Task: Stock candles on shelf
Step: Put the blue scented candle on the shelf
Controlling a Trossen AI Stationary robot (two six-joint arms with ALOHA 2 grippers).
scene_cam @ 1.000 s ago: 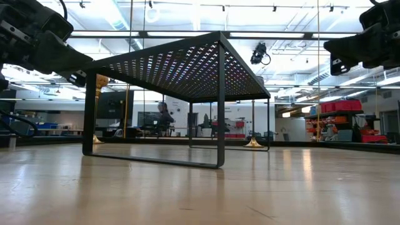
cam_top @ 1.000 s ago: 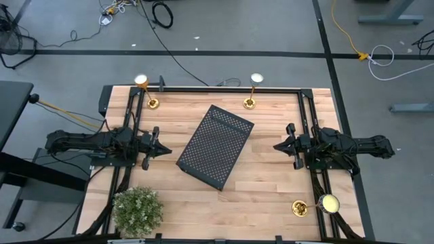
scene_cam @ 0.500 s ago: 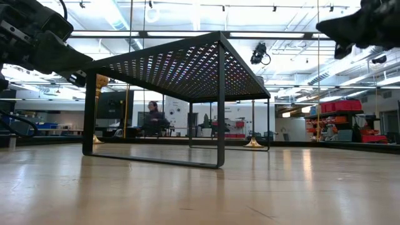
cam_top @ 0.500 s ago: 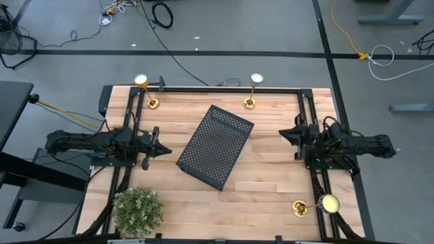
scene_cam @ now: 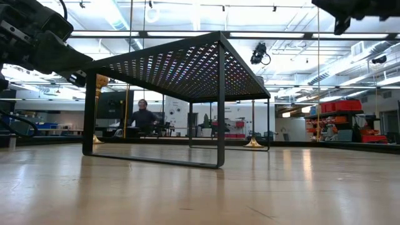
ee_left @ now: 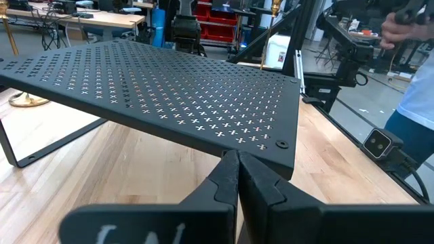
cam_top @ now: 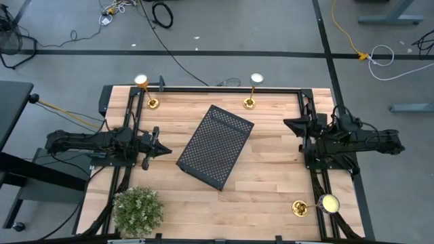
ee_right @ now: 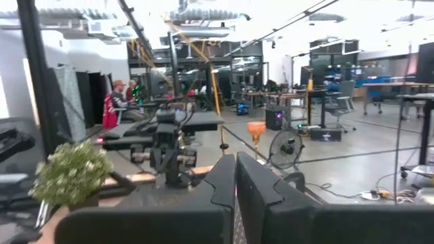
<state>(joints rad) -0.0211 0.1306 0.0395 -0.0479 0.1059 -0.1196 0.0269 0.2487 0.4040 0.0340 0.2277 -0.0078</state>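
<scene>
High view, three candles [cam_top: 152, 102] [cam_top: 249, 102] [cam_top: 300, 207] at worktop [cam_top: 271, 169] 11, 1, 5 o'clock, one shelf [cam_top: 215, 146] centre, left gripper [cam_top: 165, 150] and right gripper [cam_top: 287, 123] pressed together, empty.

High view: overhead, straight down, whole surface [cam_top: 271, 169]. Low view: level with the boards, near, facing the room. Left wrist view: close, forward across the shelf [ee_left: 169, 95]. Right wrist view: forward toward the room. All four views share the shelf.

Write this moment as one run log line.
left gripper: shut, beside shelf | right gripper: shut, holds nothing | candles: none on shelf
</scene>
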